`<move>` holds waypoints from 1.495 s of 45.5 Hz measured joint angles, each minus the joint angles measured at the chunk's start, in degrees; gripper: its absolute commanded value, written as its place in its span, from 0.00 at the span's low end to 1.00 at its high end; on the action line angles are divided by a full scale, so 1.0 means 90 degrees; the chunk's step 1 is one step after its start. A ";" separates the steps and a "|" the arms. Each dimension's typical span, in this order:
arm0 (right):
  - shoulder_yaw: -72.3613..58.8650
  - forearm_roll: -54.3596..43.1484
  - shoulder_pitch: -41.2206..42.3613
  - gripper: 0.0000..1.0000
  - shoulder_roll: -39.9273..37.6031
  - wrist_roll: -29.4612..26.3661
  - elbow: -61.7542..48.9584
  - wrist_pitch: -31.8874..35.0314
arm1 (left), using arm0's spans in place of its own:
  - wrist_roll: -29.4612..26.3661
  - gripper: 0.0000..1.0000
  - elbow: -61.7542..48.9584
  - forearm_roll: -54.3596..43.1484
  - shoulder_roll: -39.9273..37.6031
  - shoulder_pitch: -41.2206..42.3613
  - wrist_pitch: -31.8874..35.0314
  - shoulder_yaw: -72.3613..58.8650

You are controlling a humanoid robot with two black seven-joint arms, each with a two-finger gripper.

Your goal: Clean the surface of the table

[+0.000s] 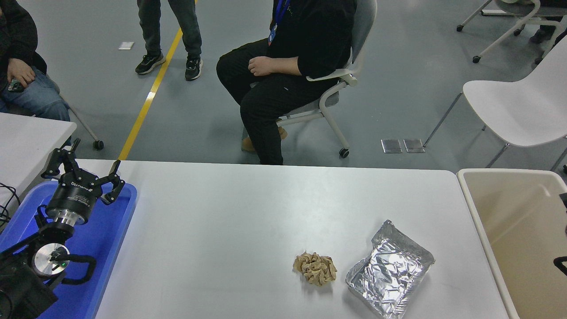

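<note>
Two items for you to note on the table surface (248, 212), left gripper (84, 170) parked over blue tray (113, 230) at left edge with jaws released, crumpled brown paper (315, 268) near front edge, foil bag (390, 274) just beside it, right gripper barely visible at right edge, jaw state unreadable.

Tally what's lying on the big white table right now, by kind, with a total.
Crumpled brown paper wad: 1
Foil bag: 1
Total on the table surface: 2
</note>
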 measured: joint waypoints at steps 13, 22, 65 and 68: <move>0.1653 -0.0004 0.0630 0.98 -0.1087 0.0017 0.1432 0.0002 | 0.0000 1.00 0.0000 0.0000 0.0000 0.0000 0.0000 -0.0001; 0.2802 -0.0013 0.0754 0.98 -0.1623 0.0024 0.2598 0.0002 | 0.0000 1.00 0.0000 0.0000 0.0001 0.0000 0.0000 -0.0001; 0.6115 -0.0070 -0.0132 0.98 -0.1547 0.0247 0.5835 0.0655 | 0.0000 1.00 0.0000 0.0000 -0.0001 0.0001 0.0000 0.0002; 0.6315 -0.0073 -0.0374 0.98 -0.1377 0.0315 0.5946 0.0707 | 0.0000 1.00 0.0000 0.0000 -0.0001 0.0001 0.0000 0.0002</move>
